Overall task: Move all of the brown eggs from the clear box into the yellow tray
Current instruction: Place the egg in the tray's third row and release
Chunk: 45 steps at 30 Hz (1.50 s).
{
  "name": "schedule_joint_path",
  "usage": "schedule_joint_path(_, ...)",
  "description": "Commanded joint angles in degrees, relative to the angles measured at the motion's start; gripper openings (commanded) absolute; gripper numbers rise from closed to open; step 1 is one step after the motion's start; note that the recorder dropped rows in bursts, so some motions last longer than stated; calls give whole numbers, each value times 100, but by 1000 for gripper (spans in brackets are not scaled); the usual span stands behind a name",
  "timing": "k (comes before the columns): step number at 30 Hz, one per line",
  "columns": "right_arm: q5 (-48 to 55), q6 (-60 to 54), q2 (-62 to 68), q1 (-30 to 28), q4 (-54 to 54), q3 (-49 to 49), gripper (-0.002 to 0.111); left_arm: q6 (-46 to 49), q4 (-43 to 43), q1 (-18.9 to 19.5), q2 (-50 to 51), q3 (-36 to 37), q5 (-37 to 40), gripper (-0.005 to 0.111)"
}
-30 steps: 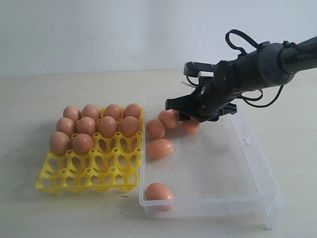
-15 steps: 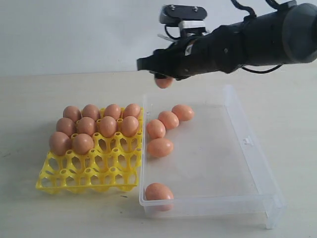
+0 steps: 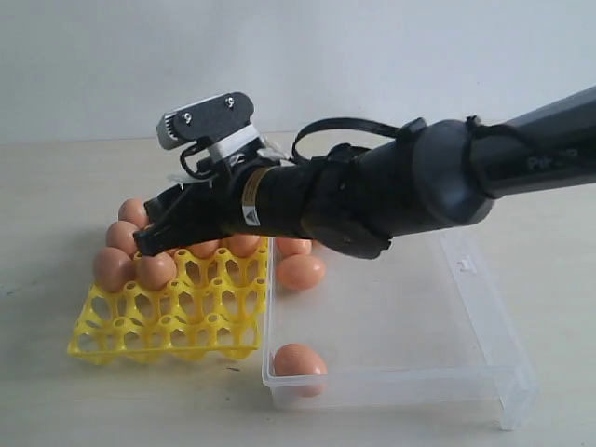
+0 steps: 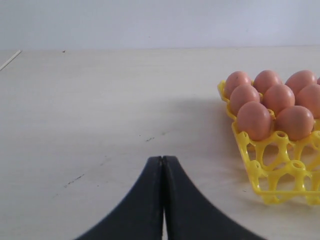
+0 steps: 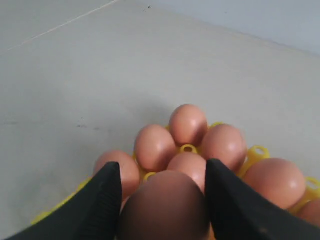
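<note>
The right hand (image 3: 156, 241) grips a brown egg (image 5: 162, 207) above the yellow tray (image 3: 158, 332). The left hand (image 4: 162, 167) is pressed closed, empty, over the bench (image 4: 90, 110).

I am looking at what seems a robotics lab bench: a pale scuffed tabletop (image 3: 56, 186) running back to a plain white wall (image 3: 279, 56), a black robot arm (image 3: 438, 177) reaching across it.

A pale, lightly scuffed tabletop (image 3: 56, 186) meets a plain white wall (image 3: 279, 56); soft, even light.
</note>
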State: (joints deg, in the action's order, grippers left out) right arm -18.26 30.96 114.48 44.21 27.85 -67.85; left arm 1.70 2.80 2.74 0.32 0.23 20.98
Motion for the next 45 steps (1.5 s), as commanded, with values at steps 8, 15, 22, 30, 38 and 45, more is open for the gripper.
schedule_joint_path(8,-463,200,639,8,224,9,0,-11,32,-49,-32,-23,-71,0)
schedule_joint_path(15,-666,-479,688,-2,-21,-33,25,-11,32,-49,-32,-23,-71,0)
schedule_joint_path(22,-595,-831,693,-126,-266,-52,51,-11,32,-49,-32,-23,-71,0)
schedule_joint_path(30,-501,-889,664,-219,-535,-52,64,-11,32,-49,-32,-23,-71,0)
schedule_joint_path(38,1670,-1631,-405,-391,-1285,-52,38,-11,32,-49,-32,-23,-71,0)
schedule_joint_path(45,3388,-2114,-861,-1088,-2725,-52,51,-11,32,-49,-32,-23,-71,0)
